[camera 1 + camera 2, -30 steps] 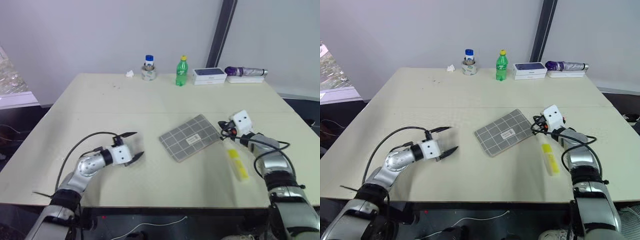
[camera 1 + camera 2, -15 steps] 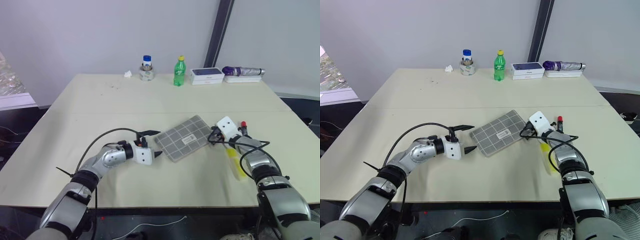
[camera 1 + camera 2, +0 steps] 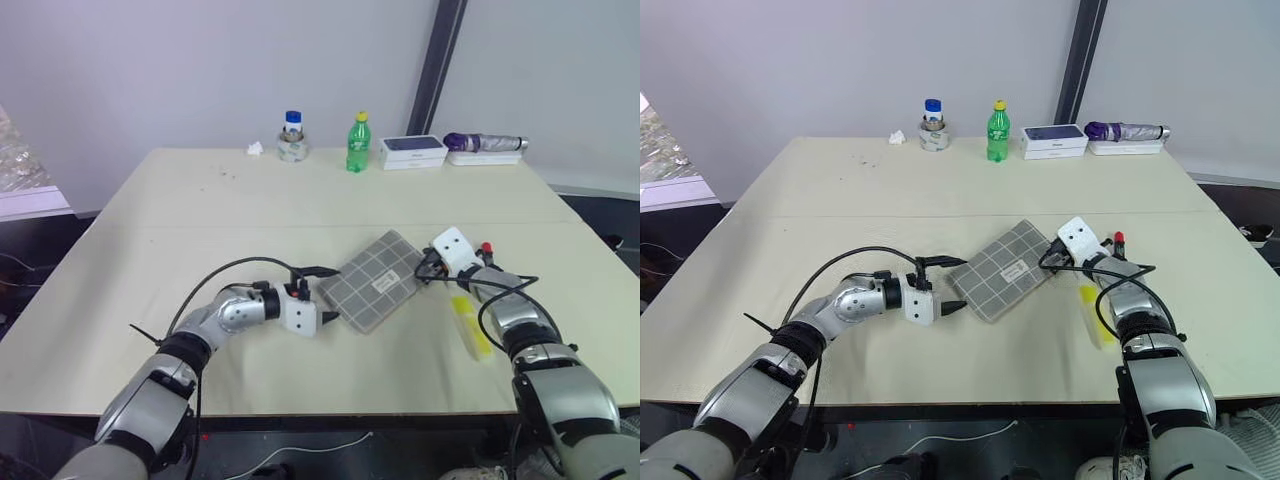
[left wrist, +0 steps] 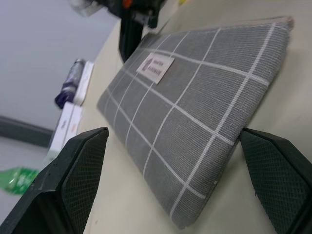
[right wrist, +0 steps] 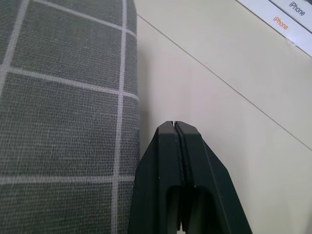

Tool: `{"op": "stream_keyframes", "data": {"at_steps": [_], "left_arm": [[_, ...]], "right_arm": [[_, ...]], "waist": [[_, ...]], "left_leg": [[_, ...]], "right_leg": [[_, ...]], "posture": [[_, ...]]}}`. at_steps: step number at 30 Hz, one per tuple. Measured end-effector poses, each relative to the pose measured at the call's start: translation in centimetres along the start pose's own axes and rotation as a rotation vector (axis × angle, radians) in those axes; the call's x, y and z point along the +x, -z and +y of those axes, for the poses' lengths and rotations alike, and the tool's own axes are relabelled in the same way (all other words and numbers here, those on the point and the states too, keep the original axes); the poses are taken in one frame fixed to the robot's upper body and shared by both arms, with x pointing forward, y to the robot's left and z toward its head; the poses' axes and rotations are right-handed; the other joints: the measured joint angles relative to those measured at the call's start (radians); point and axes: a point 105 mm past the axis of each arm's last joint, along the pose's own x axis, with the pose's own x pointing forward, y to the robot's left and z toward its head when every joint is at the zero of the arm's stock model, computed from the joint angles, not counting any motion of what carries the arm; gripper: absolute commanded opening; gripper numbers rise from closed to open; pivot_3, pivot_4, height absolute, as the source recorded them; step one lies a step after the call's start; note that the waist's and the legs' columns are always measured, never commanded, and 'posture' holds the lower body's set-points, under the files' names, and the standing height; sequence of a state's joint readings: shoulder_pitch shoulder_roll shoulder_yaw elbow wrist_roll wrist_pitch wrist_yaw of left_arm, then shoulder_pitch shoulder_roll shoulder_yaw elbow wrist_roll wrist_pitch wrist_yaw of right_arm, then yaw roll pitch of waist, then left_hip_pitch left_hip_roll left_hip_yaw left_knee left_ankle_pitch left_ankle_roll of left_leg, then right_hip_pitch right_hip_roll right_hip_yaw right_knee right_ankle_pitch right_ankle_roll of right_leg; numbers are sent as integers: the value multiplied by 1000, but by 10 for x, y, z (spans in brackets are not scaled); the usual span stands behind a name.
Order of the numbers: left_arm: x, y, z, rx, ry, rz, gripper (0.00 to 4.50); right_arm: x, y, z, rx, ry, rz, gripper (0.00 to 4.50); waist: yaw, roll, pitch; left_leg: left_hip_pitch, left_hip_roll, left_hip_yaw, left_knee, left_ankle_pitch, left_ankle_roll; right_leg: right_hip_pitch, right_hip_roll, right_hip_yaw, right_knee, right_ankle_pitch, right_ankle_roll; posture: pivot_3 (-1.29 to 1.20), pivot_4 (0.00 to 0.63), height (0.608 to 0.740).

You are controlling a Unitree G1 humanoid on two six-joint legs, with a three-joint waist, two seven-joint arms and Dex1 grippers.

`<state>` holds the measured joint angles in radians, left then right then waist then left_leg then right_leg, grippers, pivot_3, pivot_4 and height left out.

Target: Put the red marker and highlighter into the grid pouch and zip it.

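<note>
While the pouch [image 3: 378, 280] lies flat near the middle of the table [image 3: 200, 220], both grippers sit close to it. The left gripper [image 3: 324, 296] is at the pouch's 8 o'clock corner, and its two black fingers [image 4: 73, 180] are spread wide, one on each side of that corner. Nothing is held between them. The right gripper [image 5: 176, 146] is at the pouch's 3 o'clock edge, just beside the cloth, and its fingers are pressed tight together with nothing in them. A small white label [image 4: 155, 68] shows on the grey cloth with its white lines. I cannot see the zipper well enough to tell if it is open. The highlighter [image 3: 471, 325] lies on the table at about 4 o'clock from the pouch, near the right arm and apart from the pouch. The marker [image 3: 487, 248] shows as a bit of red at about 3 o'clock from the pouch, just past the right gripper's white block. At the far edge, around 12 o'clock, stand a green bottle [image 3: 355, 144], a white box [image 3: 411, 151] and a small jar [image 3: 291, 138].
</note>
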<state>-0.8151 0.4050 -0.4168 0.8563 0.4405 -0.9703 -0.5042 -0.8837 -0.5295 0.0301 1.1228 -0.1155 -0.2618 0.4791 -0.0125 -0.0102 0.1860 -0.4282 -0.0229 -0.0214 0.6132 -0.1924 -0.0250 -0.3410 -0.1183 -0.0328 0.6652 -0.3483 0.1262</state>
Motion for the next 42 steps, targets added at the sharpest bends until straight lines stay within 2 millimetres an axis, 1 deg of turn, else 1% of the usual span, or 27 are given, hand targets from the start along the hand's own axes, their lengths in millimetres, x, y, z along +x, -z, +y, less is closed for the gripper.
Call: {"op": "stream_keyframes", "data": {"at_steps": [2, 7, 9, 11, 13, 17, 19, 22, 25, 30, 35, 41, 42], "left_arm": [[-7, 2, 1, 6, 20, 10, 4500], [-28, 16, 6, 3, 25, 78, 4500], [-34, 18, 5, -20, 11, 87, 4500], [-37, 14, 2, -52, 0, 71, 4500], [-33, 4, -1, -99, -8, 29, 4500], [-12, -23, -7, -126, 24, -65, 4500], [-5, -28, -9, -124, 42, -73, 4500], [2, -27, -18, -101, 77, -47, 4500], [8, -27, -17, -63, 72, -32, 4500], [7, -25, -16, -36, 72, -22, 4500], [10, -19, -9, 26, 67, 13, 4500], [15, -11, -3, 32, 23, 51, 4500], [16, -10, -4, 29, 16, 53, 4240]], "right_arm": [[0, 0, 0, -2, -2, 1, 27], [0, -1, 0, -4, -4, 1, 27], [1, -2, 0, -6, -6, -1, 27], [1, -3, 0, -8, -10, -2, 27], [1, -2, 1, -15, -14, 1, 27], [1, -2, 2, -24, -19, 5, 27], [1, -2, 2, -24, -19, 5, 27], [1, -2, 1, -25, -18, 7, 27], [1, -1, 1, -25, -17, 8, 27], [1, -1, 1, -25, -17, 8, 27], [1, -2, 1, -25, -17, 8, 27], [1, -3, 1, -25, -20, 7, 27], [1, -3, 1, -26, -20, 5, 3]], "waist": [[-3, 0, 0], [-9, 0, 0], [-8, 0, 0], [-7, 0, 0], [-1, 0, 0], [1, 0, 0], [-2, 0, 0], [-8, 0, 0], [-5, 0, 0], [-5, 0, 0], [-4, 0, 0], [-4, 0, 0], [-4, 0, 0]], "left_leg": [[0, 0, 0, 0, 0, 0], [0, 1, 0, -1, 0, -1], [0, 1, 0, 0, 0, -1], [0, 2, 0, 0, 0, -1], [0, 2, 0, 0, 0, -1], [0, 2, 0, 1, 0, -1], [0, 1, 0, 1, 0, -1], [0, 1, 0, 0, 0, 0], [0, 1, 0, 1, 0, 0], [1, 1, 0, 1, 0, 0], [1, 1, 0, 1, 0, 0], [1, 1, 0, 1, 0, 0], [1, 1, 0, 1, 0, 0]], "right_leg": [[-1, 0, 0, 0, 0, 0], [-1, 1, 1, 0, 0, 0], [-1, 1, 1, 0, 0, 0], [-1, 1, 1, 0, 0, 0], [-1, 0, 1, 0, 0, 0], [0, 0, 1, 0, 0, 0], [0, 1, 1, 1, 0, 0], [-1, 1, 1, 1, 0, 0], [0, 1, 1, 1, 0, 0], [0, 1, 1, 1, 0, 0], [0, 1, 1, 2, 0, 0], [0, 1, 1, 2, 0, 0], [0, 1, 1, 2, 0, 0]], "posture": [[0, 150, 740], [0, 150, 740], [0, 150, 740], [0, 150, 740], [0, 150, 740], [0, 150, 740], [0, 150, 740], [0, 150, 740], [0, 150, 740], [0, 150, 740], [0, 150, 740], [0, 150, 740], [0, 150, 740]]}}
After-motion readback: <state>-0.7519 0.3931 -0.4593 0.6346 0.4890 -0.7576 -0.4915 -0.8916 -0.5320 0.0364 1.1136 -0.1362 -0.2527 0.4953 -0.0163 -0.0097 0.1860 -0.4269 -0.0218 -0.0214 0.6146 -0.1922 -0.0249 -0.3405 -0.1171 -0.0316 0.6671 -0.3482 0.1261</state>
